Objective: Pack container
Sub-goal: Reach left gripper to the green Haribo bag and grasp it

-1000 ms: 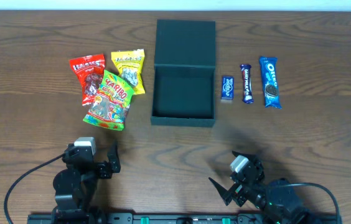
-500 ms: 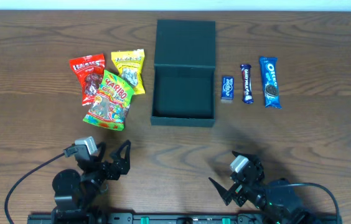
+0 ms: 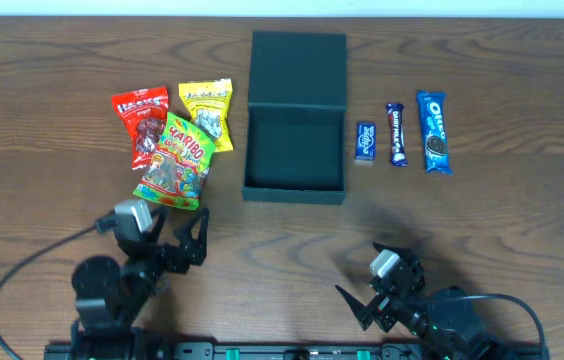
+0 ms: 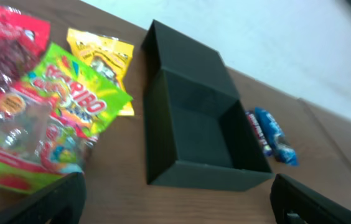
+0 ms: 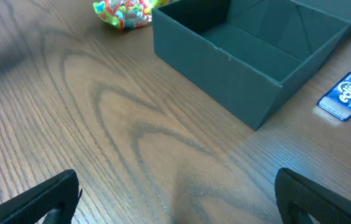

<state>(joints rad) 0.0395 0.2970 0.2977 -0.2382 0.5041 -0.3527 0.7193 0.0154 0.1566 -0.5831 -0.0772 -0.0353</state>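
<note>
left wrist: view soft; red packet (image 4: 1,50) cut by top and left edges, green packet (image 4: 57,106) by left edge | right wrist: box (image 5: 225,68) cut by top and right edges | overhead: green packet hides part of red packet; dark bar (image 3: 396,135) label too small to read

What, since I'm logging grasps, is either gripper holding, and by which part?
Nothing is held. The left gripper and right gripper are both open and empty, away from the container.
</note>
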